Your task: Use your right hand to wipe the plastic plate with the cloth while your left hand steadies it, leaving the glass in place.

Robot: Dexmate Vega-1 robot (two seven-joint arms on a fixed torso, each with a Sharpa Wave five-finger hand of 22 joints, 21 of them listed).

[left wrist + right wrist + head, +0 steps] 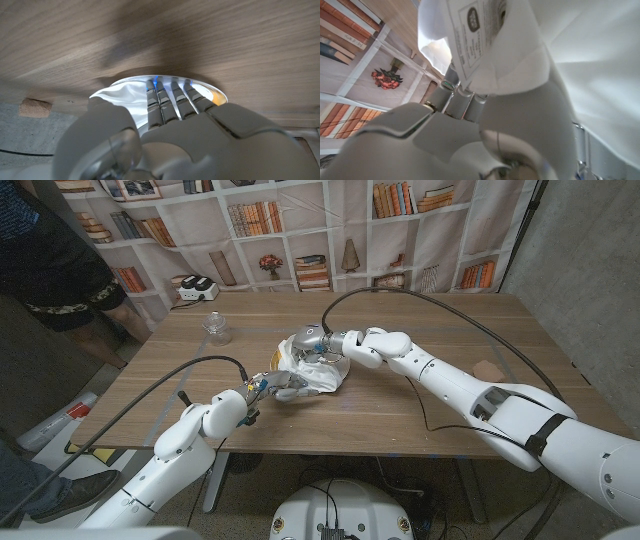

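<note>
Out in the middle of the wooden counter (400, 420) lies the plastic plate (283, 356), and most of it is buried under the white cloth (322, 376). The cloth is crumpled and bunched up, spilling over the plate's rim toward the robot; only a sliver of yellowish plate peeks out on the robot's left side. In the left wrist view the plate (212, 93) shows as a thin, pale disc with a yellow-orange patch near its edge, and the cloth (117, 95) lies folded across it. In the right wrist view the cloth (600, 55) shows a printed care label sewn to it.

The right robot hand (318, 340) is on top of the cloth, at the plate's far side, and the right wrist view shows its fingers wrapped in the white fabric, so it grips the cloth. The left robot hand (272, 386) is at the plate's near edge, on the robot's left side; the left wrist view shows its fingers (172, 97) stretched straight out side by side over the plate and cloth, pressing there rather than curling round anything.

And the glass (217, 328): a clear jar-like tumbler, standing upright on the counter, well apart from the plate, farther back and toward the robot's left. It looks empty, though it is small in the head view.
</note>
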